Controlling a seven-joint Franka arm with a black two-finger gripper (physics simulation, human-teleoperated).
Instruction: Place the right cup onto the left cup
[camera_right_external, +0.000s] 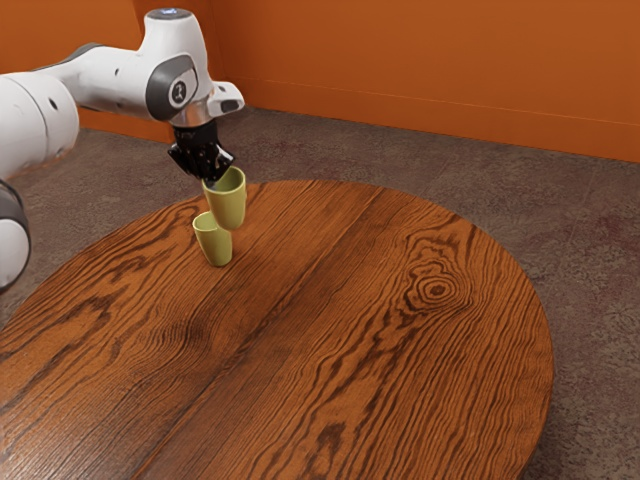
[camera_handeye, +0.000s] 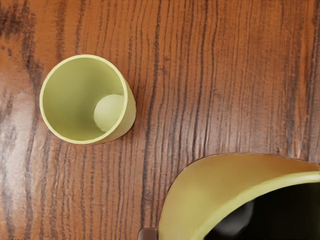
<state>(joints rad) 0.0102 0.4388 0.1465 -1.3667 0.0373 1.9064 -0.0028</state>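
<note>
The gripper (camera_right_external: 213, 178) is grasping one yellow-green cup (camera_right_external: 229, 207) in the air.
The other yellow-green cup (camera_right_external: 215, 246) stands upright on the wooden table (camera_right_external: 300, 370).

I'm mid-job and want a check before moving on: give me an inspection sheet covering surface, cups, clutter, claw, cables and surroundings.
Surface: round wooden table with bold dark grain.
Job's things: two yellow-green cups; the standing cup is upright on the table, its mouth open and empty; the raised cup is off the table and not nested, set off to one side of the other in the wrist view.
Clutter: nothing seen.
Claw: the claw is closed on the raised cup at its rim.
Cables: nothing seen.
Surroundings: orange walls and dark mottled floor beyond the table.
</note>
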